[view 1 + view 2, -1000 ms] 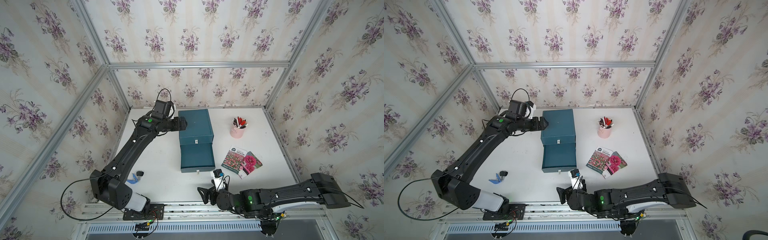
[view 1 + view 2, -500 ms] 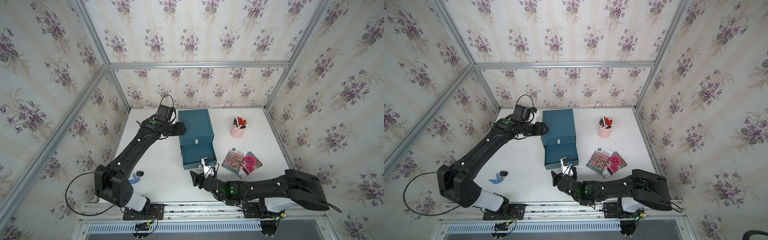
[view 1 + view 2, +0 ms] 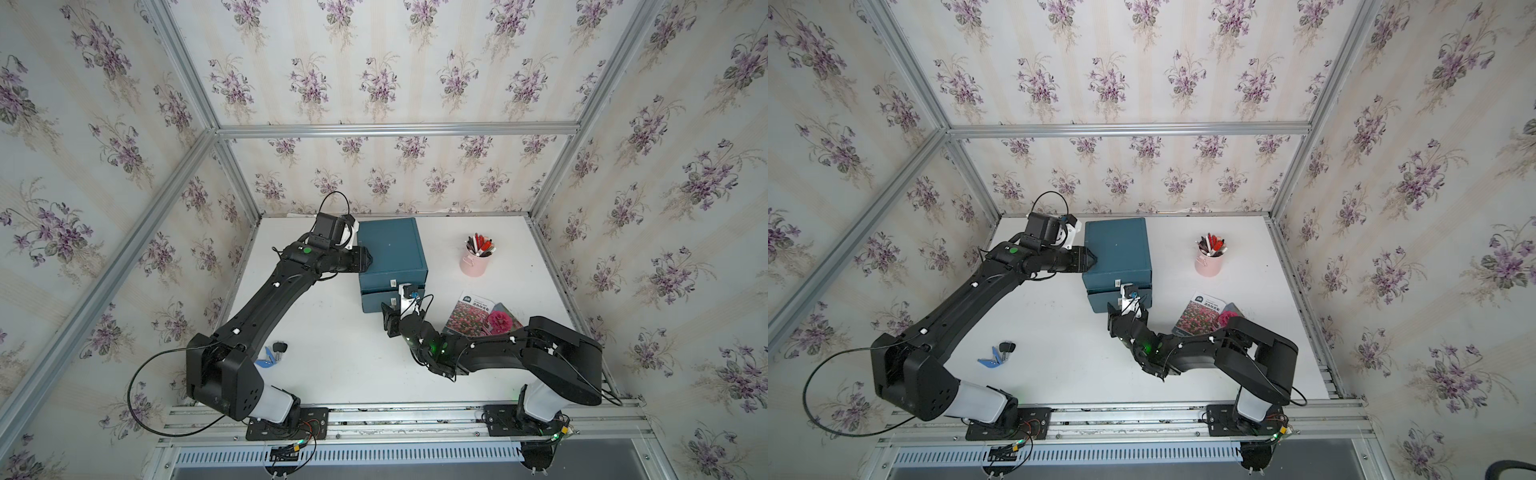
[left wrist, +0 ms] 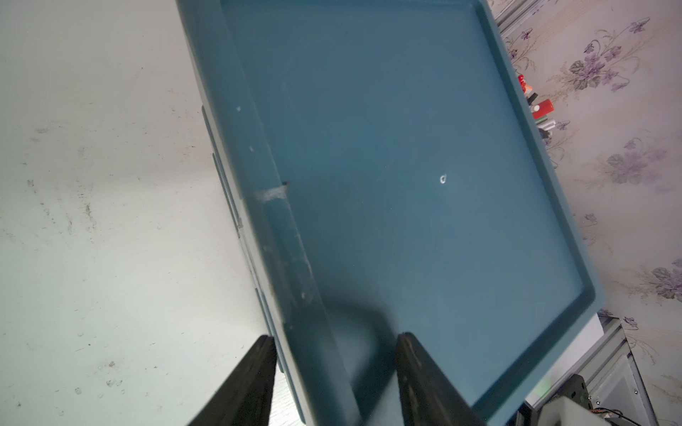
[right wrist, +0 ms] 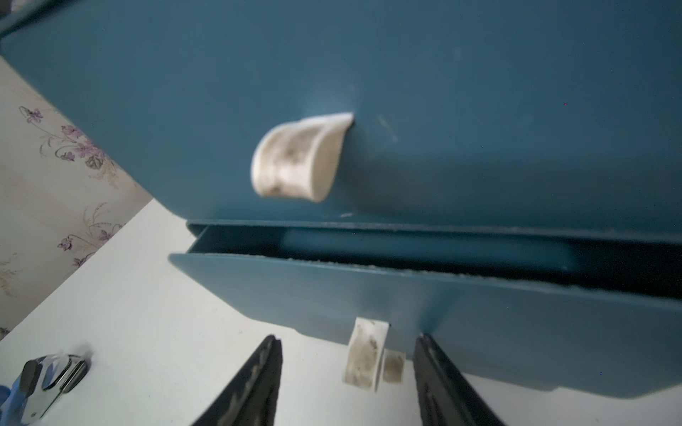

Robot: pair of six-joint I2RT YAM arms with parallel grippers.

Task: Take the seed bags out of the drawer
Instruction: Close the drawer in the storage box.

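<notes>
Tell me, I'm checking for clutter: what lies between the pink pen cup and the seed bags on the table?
Nothing: in both top views only bare white table separates the pen cup from the seed bags.

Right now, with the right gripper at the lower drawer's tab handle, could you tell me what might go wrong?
The right gripper has its jaws apart around the white tab handle; the open fingers could slip off the drawer's front as they push it shut.
The left gripper only straddles the drawer unit's rim, with a gap showing, so the unit might slide.
The seed bags lie beside the right arm, which could sweep them.
</notes>
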